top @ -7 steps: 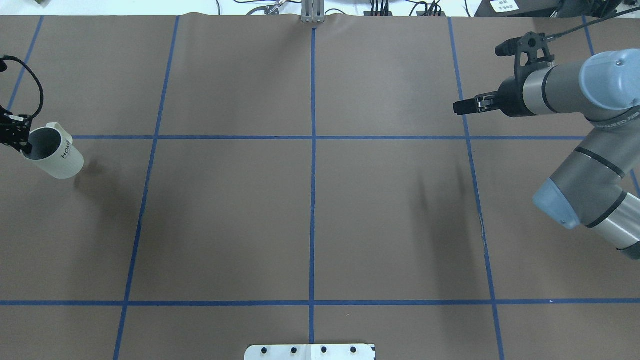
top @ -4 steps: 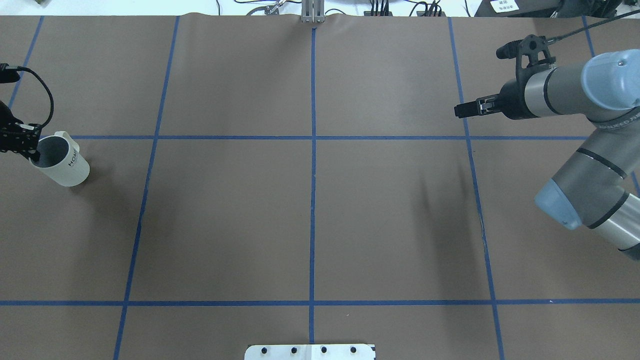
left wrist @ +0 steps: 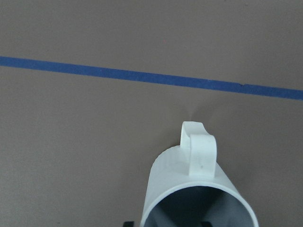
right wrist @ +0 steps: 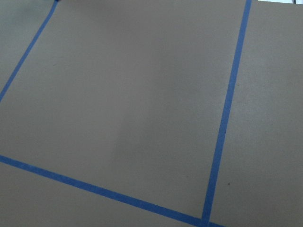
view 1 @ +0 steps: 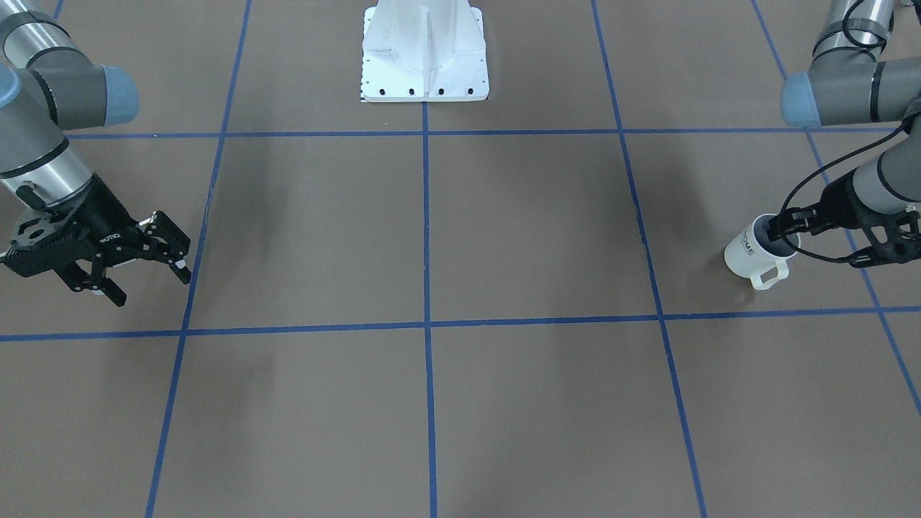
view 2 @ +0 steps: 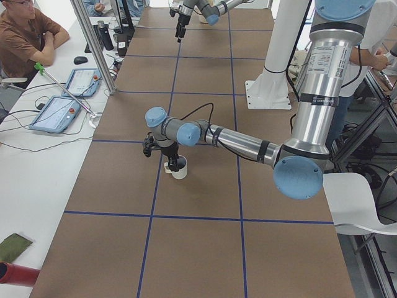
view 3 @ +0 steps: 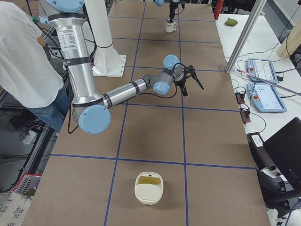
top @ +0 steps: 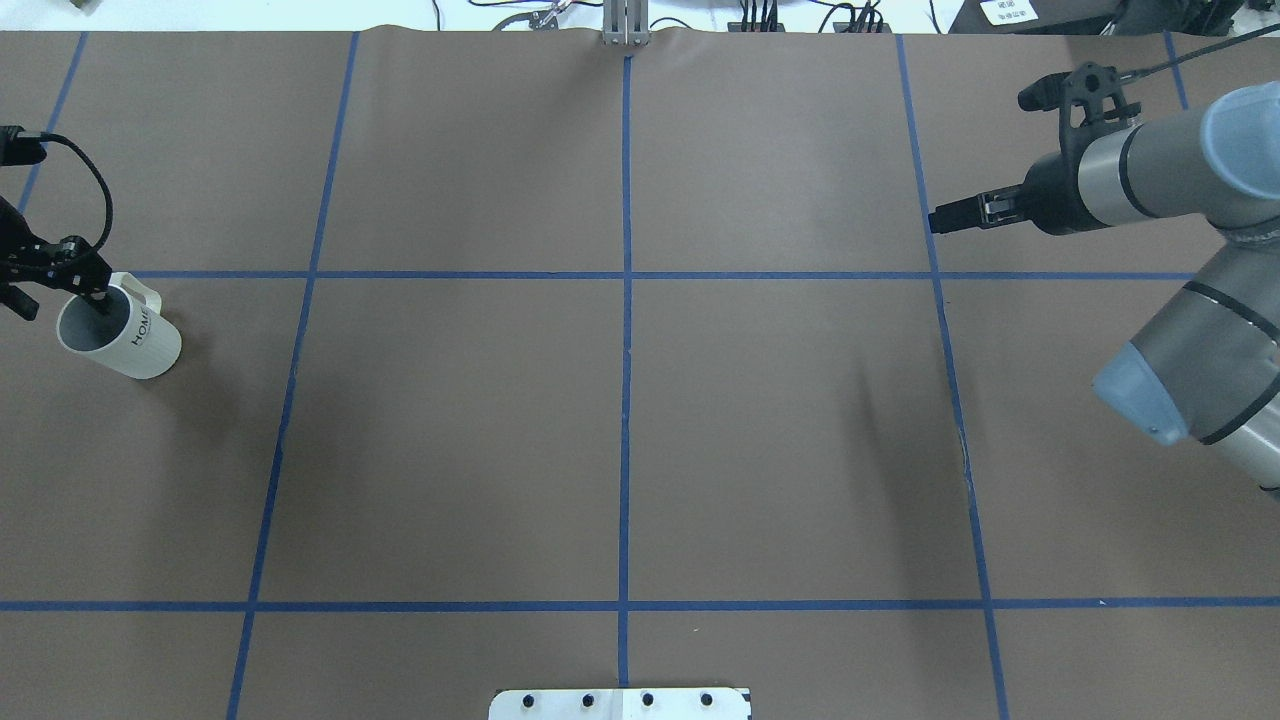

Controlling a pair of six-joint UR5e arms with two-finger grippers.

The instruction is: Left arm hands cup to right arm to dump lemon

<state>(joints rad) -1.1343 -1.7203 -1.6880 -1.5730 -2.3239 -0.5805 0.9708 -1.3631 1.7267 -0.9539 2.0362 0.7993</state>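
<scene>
The white cup (top: 128, 338) marked "HOME" stands at the table's far left, its handle toward the far side. It also shows in the front view (view 1: 750, 253), the left side view (view 2: 179, 167) and the left wrist view (left wrist: 166, 176). My left gripper (top: 88, 287) (view 1: 781, 229) is opening at the cup's rim, one finger inside the mouth. The inside looks grey and the lemon is hidden. My right gripper (view 1: 150, 283) (top: 938, 219) is open and empty, above the table's far right, well apart from the cup.
A cream bowl (view 3: 148, 194) with something yellow-green in it sits on the table near its right end. The robot's white base plate (view 1: 424, 72) is at mid-table on the robot's side. Operators and tablets (view 2: 59, 112) are beside the table.
The left gripper has moved the cup a little toward the centre and turned it from tilted to nearly upright. The right gripper has drawn back slightly toward the right edge.
</scene>
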